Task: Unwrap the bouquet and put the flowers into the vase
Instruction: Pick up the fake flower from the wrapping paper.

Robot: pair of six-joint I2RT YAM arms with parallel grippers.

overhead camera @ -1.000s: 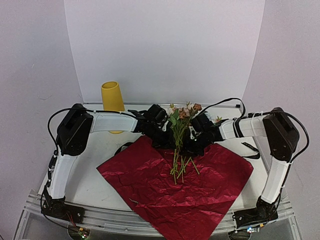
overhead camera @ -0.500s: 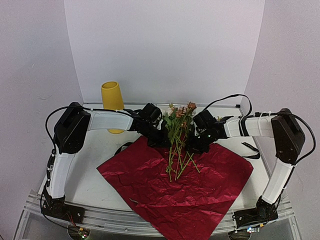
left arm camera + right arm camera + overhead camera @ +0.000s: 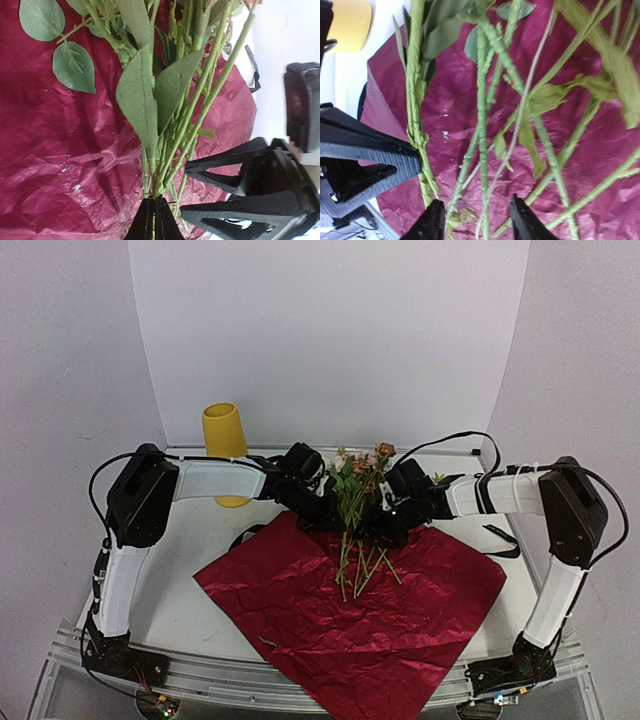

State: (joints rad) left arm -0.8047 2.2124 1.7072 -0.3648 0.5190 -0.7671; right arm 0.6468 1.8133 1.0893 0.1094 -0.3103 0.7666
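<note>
We are pinching the flowers [image 3: 357, 502] low on their stems with the left pincer [image 3: 153, 220], its fingers closed tight on the bundle, over the far corner of the dark red wrapping paper [image 3: 300, 610] spread on the table [image 3: 195, 540]. The right pincer [image 3: 477, 222], at three o'clock of the bundle, is standing partly open, with stems running loose between its fingers, gripping nothing. The vase [image 3: 225, 440] is standing at ten o'clock. In our judgement, doing this well means lifting the splayed stem ends clear, gathering them, and lowering them straight into the narrow mouth.
</note>
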